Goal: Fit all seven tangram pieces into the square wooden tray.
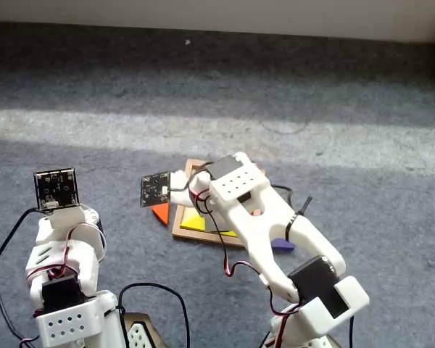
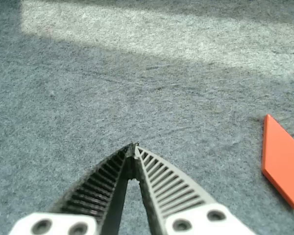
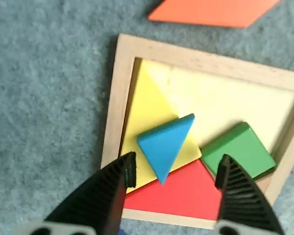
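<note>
The square wooden tray [image 3: 121,103] holds a yellow triangle [image 3: 149,115], a red triangle [image 3: 179,193] and a green square [image 3: 239,149]. A blue triangle [image 3: 166,142] lies on top of the yellow one, overlapping the red. My right gripper [image 3: 177,164] hangs open over the tray, its fingers either side of the blue triangle and apart from it. An orange parallelogram [image 3: 215,12] lies on the carpet just outside the tray [image 1: 180,230], at its left in the high view [image 1: 160,212]. My left gripper [image 2: 133,147] is shut and empty over bare carpet, the orange parallelogram [image 2: 281,159] off to one side.
A purple piece [image 1: 281,245] lies on the carpet by the tray's near right side, partly under the right arm [image 1: 275,232]. The left arm [image 1: 61,254] stands at the near left. Grey carpet with a sunlit band stretches beyond.
</note>
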